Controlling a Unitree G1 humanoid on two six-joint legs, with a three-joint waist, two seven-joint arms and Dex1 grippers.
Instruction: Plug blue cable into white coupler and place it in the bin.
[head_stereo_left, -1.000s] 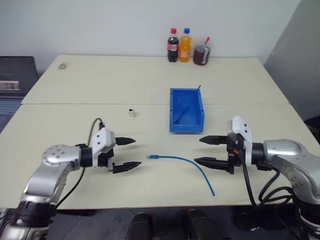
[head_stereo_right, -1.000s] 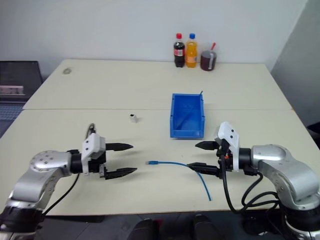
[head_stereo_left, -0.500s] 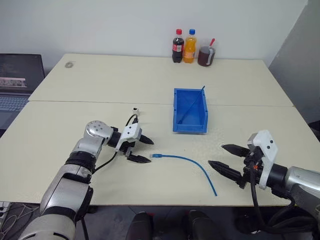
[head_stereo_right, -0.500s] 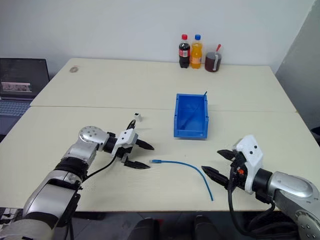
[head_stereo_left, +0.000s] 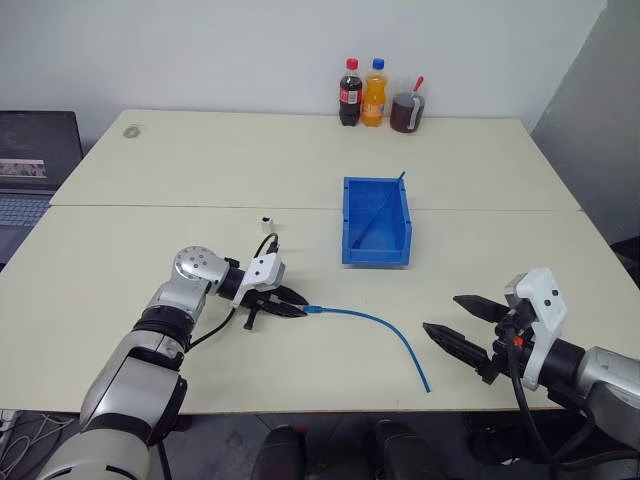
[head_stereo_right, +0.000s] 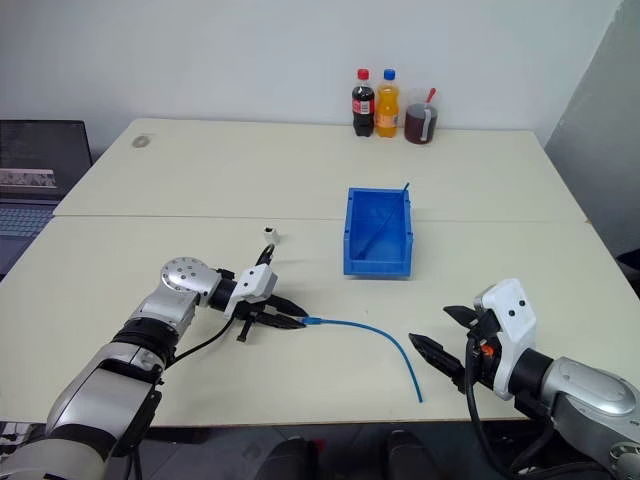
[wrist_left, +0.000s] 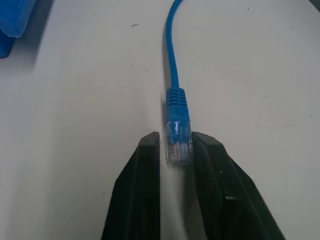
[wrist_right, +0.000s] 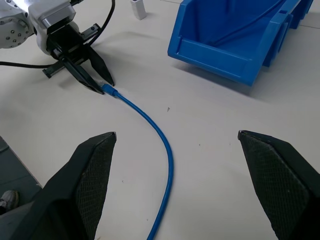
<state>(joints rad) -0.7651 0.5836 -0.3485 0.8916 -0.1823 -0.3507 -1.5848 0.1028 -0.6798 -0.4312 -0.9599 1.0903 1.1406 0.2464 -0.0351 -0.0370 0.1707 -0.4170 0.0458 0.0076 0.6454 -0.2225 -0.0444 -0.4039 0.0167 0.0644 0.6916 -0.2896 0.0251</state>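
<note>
The blue cable (head_stereo_left: 385, 322) lies in a curve on the cream table, its plug end pointing left. In the left wrist view its clear plug (wrist_left: 178, 142) sits pinched between the two black fingers. My left gripper (head_stereo_left: 300, 308) rests low on the table, shut on that plug. The white coupler (head_stereo_left: 266, 222) stands alone, farther back and a little left of the left gripper. The bin (head_stereo_left: 375, 258) stands behind the cable's middle. My right gripper (head_stereo_left: 443, 314) hangs open near the front right edge, just right of the cable's loose end, holding nothing.
A thin blue rod (head_stereo_left: 385, 205) leans inside the bin. Two bottles (head_stereo_left: 361, 92) and a dark cup (head_stereo_left: 405, 110) stand at the table's far edge. A laptop (head_stereo_left: 30, 165) sits off the left side. A seam (head_stereo_left: 150, 207) runs across the tabletop.
My left gripper reached the cable's plug and shut on it. My right gripper drew back from the cable toward the front right edge, staying open. The camera view shifted.
</note>
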